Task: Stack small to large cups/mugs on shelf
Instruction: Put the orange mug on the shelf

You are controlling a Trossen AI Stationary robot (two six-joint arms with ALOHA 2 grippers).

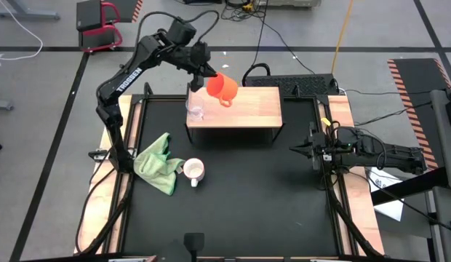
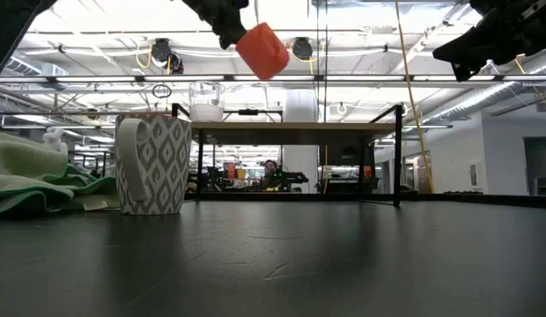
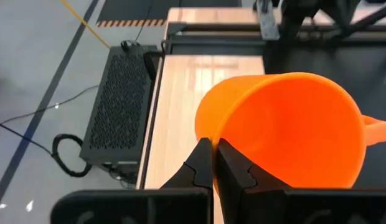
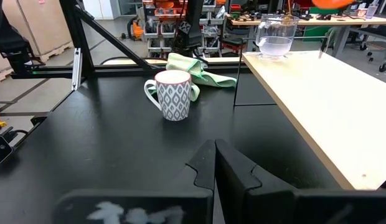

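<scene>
My left gripper hangs above the far left part of the shelf, shut on the orange mug. The mug is tilted and well above the wooden top in the low view. The clear glass cup stands on its base near the shelf's left end. On the black table, the white patterned mug stands upright beside the green cloth. My right gripper waits shut over the table's right side, touching nothing. My left gripper pinches the orange mug between its two fingers at the wall by its rim, on the side away from the handle. The mug is lifted clear of the shelf and tilted.
A black perforated box and cables lie just beyond the shelf's far edge. The shelf's right two thirds are bare wood. Black mat lies open between the shelf and the near edge.
</scene>
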